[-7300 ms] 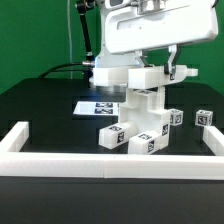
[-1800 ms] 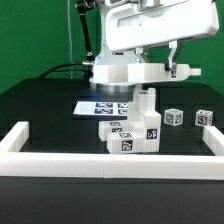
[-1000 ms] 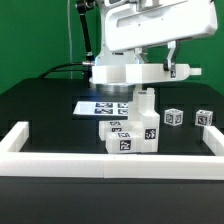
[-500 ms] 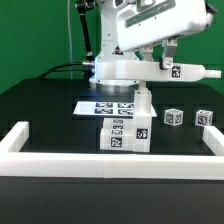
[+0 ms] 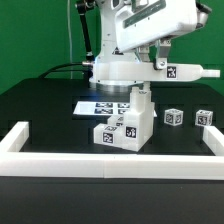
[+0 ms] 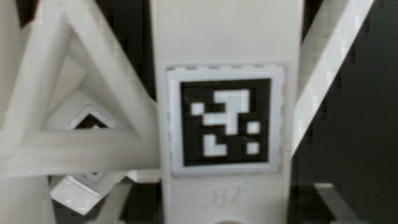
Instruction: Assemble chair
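Chair assembly (image 5: 122, 130) was found near the middle of the black table (image 5: 45, 115), just in front of the marker board (image 5: 92, 104) and directly beneath my gripper (image 5: 141, 92). The assembly was a low cluster of tagged white blocks with an upright bar (image 5: 143, 105) rising from it. My jaws were closed on a separate long bar, held level above it. In the wrist view the held bar (image 6: 222, 50) filled the centre of the picture, with its square tag (image 6: 222, 118) facing the camera. The held bar's long axis lay close to level and across my approach, so I judged that any lift, turn or press would act across it. The block cluster looked slightly turned relative to the front border rail (image 5: 110, 160). I could not tell whether its base sat flat on the table. Two loose tagged parts, one nearer (image 5: 173, 117) and one farther (image 5: 204, 116), lay towards the exterior view's right, apart from the assembly and from each other. I judged them to be the pieces left to fit.
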Available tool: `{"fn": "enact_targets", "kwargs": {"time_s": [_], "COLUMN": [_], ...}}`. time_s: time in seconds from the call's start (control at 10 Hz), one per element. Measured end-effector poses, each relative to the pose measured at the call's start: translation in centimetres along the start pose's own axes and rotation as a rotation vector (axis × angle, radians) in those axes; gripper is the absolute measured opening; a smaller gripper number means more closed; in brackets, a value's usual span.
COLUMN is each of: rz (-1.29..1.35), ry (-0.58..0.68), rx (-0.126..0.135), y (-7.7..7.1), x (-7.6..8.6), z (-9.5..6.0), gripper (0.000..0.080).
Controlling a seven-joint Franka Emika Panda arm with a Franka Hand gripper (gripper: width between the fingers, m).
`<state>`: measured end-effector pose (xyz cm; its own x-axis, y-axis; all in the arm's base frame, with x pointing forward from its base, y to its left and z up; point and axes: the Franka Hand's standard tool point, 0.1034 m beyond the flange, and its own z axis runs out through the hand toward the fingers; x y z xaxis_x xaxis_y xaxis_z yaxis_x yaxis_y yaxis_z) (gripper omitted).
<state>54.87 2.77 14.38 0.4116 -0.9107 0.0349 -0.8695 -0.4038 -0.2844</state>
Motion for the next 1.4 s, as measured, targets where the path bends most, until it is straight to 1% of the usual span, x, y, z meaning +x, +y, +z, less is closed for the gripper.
{"fn": "enact_targets", "kwargs": {"time_s": [0.1, 0.4, 0.7, 0.9, 1.1, 1.4], "rz": [-0.008, -0.006, 0.027, 0.167, 0.342, 0.534], "ry": [-0.002, -0.008, -0.008, -0.023, -0.04, -0.055], "rx": [0.001, 0.014, 0.009, 0.021, 0.038, 0.049], "y": [0.0, -0.3, -0.1, -0.1, -0.2, -0.1], "x": [0.2, 0.3, 0.2, 0.5, 0.5, 0.8], "z": [-0.2, -1.2, -0.9, -1.0, -1.2, -1.3], "gripper": [0.0296, 0.0296, 0.0296, 0.0296, 0.0296, 0.0296]}}
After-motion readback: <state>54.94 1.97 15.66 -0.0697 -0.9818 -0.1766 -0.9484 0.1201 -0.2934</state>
